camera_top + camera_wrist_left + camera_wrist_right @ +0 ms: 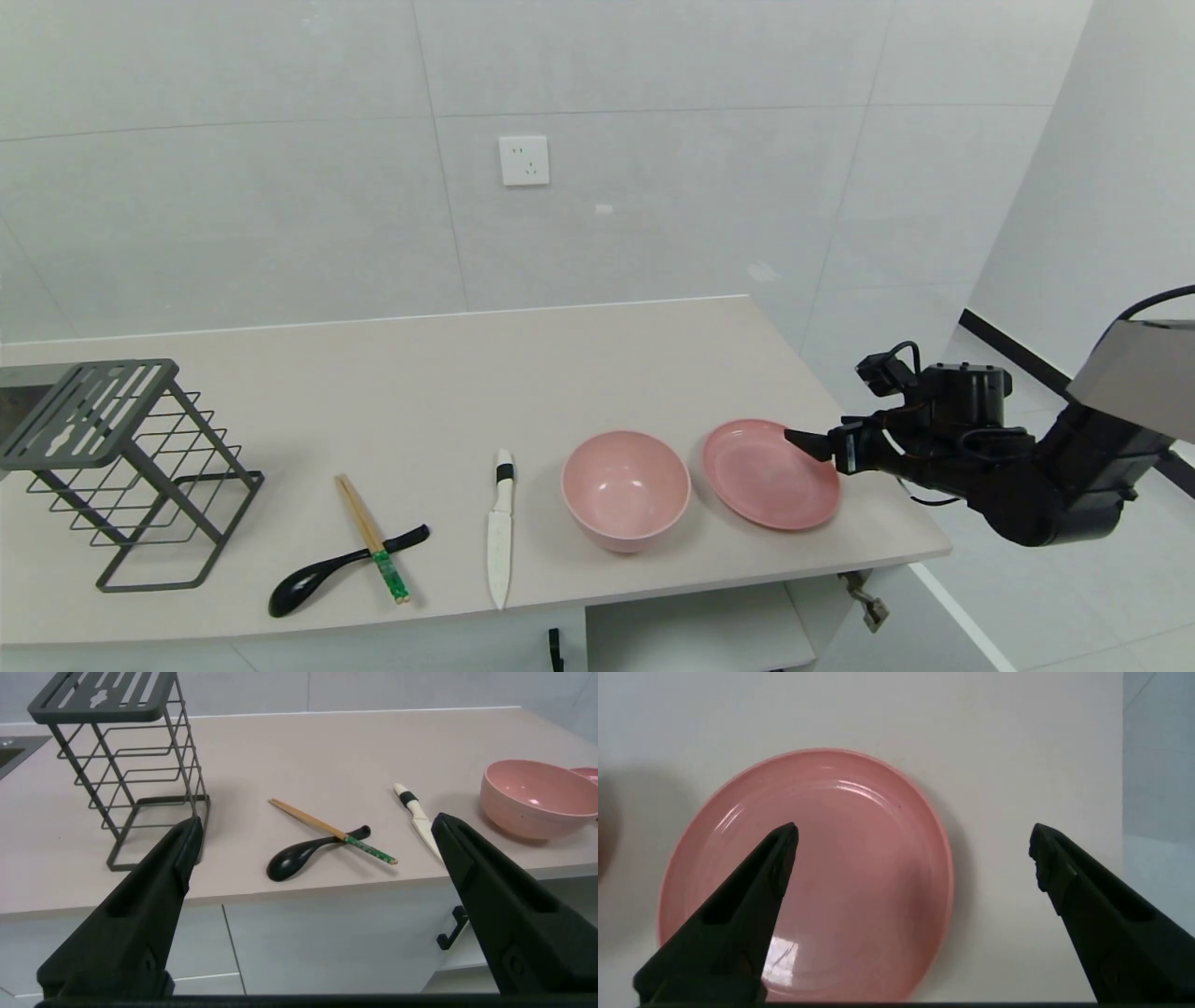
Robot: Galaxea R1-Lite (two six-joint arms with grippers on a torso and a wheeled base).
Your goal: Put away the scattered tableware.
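Observation:
A pink plate point(770, 473) point(803, 877) lies near the counter's right end, with a pink bowl point(625, 487) point(537, 798) just to its left. Further left lie a white knife point(501, 527) point(418, 821), and wooden chopsticks point(372, 537) point(322, 826) crossed over a black spoon point(336, 567) point(304, 856). A dark wire rack point(121, 467) point(126, 756) stands at the far left. My right gripper point(808, 444) point(913, 835) hovers open over the plate's right rim, holding nothing. My left gripper point(318, 831) is open and empty, off the counter's front edge, facing the spoon and chopsticks.
The beige counter point(560, 373) ends just right of the plate, with open floor beyond. Its front edge runs close to the knife tip and spoon. A tiled wall with a socket point(524, 161) backs it. Bare counter lies behind the tableware.

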